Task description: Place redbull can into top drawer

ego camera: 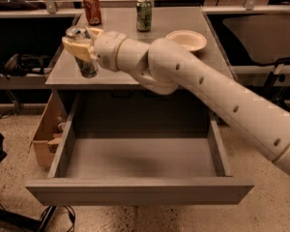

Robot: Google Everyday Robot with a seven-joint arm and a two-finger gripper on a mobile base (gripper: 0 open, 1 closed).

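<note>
The redbull can [88, 65], slim and silver with blue patches, is upright over the front left corner of the grey cabinet top [125, 30]. My gripper [80, 44] is shut around its upper part, and the arm reaches in from the right. The can hangs clear of the top. The top drawer [140, 193] is pulled wide open below; its grey interior holds nothing.
A red-orange can [92, 7] and a green can [144, 13] stand at the back of the cabinet top. A white bowl [186, 39] sits at its right. An open cardboard box [44, 137] stands on the floor left of the drawer.
</note>
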